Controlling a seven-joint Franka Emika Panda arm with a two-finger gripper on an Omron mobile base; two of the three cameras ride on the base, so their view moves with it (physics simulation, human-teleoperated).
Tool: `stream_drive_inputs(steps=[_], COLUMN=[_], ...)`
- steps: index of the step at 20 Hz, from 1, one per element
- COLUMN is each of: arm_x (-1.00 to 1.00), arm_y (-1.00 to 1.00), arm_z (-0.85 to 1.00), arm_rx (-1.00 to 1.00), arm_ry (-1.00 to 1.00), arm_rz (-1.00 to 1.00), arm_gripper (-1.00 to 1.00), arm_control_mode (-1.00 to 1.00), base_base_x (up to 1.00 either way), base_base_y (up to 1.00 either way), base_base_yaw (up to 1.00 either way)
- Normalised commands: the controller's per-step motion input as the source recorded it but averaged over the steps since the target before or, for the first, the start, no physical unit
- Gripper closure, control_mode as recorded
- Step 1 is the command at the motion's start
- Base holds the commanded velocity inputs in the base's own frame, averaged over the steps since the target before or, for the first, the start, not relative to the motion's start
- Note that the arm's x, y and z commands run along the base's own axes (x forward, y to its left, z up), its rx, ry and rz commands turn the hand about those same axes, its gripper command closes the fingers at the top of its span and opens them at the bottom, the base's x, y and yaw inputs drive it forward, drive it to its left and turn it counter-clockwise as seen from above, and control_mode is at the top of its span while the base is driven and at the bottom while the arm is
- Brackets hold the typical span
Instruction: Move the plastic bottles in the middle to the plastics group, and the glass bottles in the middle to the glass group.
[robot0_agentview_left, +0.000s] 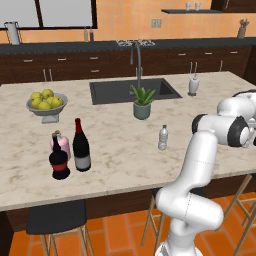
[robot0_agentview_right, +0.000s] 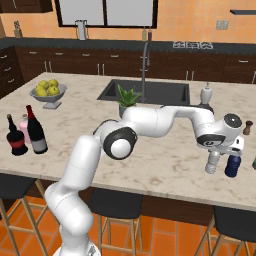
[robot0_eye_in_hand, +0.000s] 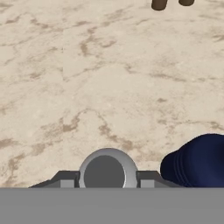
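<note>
Clear ribbed plastic: one small water bottle (robot0_agentview_right: 213, 162) hangs upright in the pincer (robot0_agentview_right: 216, 154), whose two tips are closed on its neck just under the grey cap (robot0_eye_in_hand: 108, 171). It sits low over the right end of the marble worktop (robot0_agentview_right: 165, 165), and whether its base touches the stone cannot be told. Just beside it stands a dark blue bottle (robot0_agentview_right: 232, 165) (blue cap (robot0_eye_in_hand: 197, 166) close to the held cap in the hand view), with a brown pepper mill (robot0_agentview_right: 248, 128) a little behind.

The second water bottle (robot0_agentview_left: 162, 137) stands alone mid-worktop, near a potted plant (robot0_agentview_left: 142, 102). The tall wine bottle (robot0_agentview_left: 80, 146) stands at the left end, just beside the squat red-labelled bottle (robot0_agentview_left: 59, 157) and the pink bottle (robot0_agentview_left: 60, 144) — judged already with the glass group.

Hazards from here:
- Tipping on release — if the bottle is let go before its base rests flat, so light a body would likely fall or roll.
- Knocking the neighbour — the blue bottle is close enough that opening or sideways withdrawal of the pincer could topple it.
- Slip in the grip — the hold is high and narrow, so the body may swing.
- Arm sweep — a later reach for the middle bottle passes the plant and the white dispenser (robot0_agentview_left: 193, 85).
</note>
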Motion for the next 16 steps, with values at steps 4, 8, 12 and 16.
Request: stream_drive_inputs(steps=[4,8,12,16], arm_x=[0.00,0.00,0.00,0.00], arm_y=[0.00,0.00,0.00,0.00], arm_z=[-0.01,0.00,-0.08,0.00], arm_rx=[-0.03,-0.08,-0.04,0.00], arm_ry=[-0.01,0.00,-0.02,0.00], arm_rz=[0.00,0.00,0.00,0.00], arm_gripper=[1.00,1.00,1.00,-1.00], arm_control_mode=[-1.00,-1.00,-1.00,-1.00], base_base_x=[0.00,0.00,0.00,0.00], base_base_y=[0.00,0.00,0.00,0.00], base_base_yaw=[0.00,0.00,0.00,0.00])
